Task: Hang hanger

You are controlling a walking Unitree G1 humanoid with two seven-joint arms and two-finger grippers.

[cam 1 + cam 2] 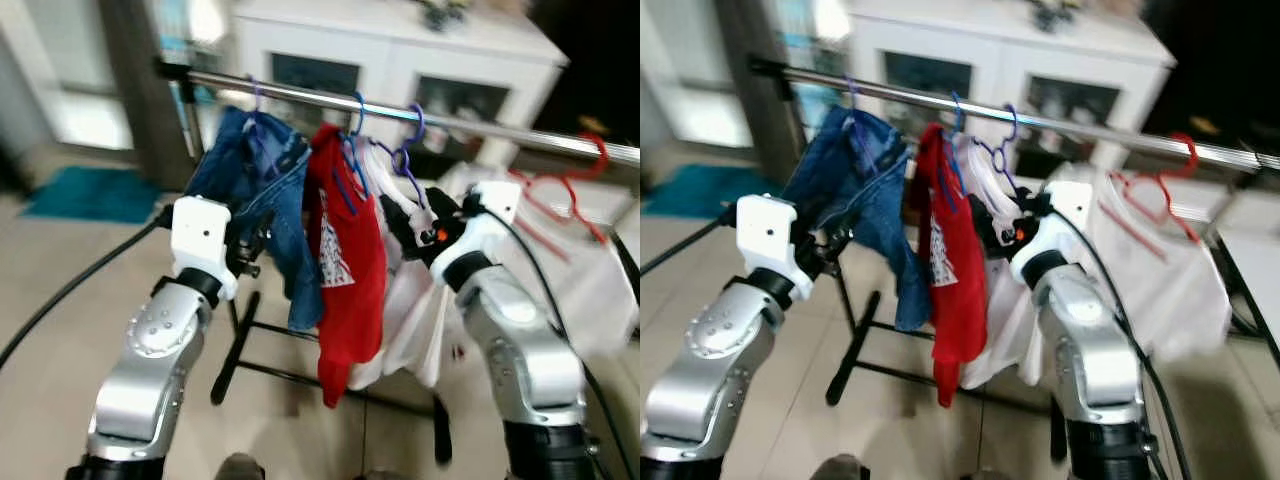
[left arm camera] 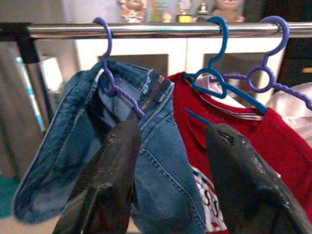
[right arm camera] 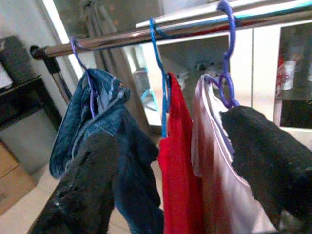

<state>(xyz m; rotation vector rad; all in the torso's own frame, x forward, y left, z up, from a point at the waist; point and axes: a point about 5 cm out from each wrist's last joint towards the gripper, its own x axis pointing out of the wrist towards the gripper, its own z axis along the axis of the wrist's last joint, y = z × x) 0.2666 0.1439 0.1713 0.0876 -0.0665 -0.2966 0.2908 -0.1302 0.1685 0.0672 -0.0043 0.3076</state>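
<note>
With jeans (image 1: 265,180), a red shirt (image 1: 345,260) and a white garment (image 3: 214,175) already hooked on the rail (image 1: 330,100), both the left gripper (image 2: 170,170) and right gripper (image 3: 185,170) hover open and empty below the purple hanger (image 3: 225,73), apparently after letting go.

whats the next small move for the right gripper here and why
Probably ease the right gripper straight back from the rail. Its fingers stand open around the white garment, and the purple hanger already hooks over the rail beside the red shirt, so the hang looks done.
</note>
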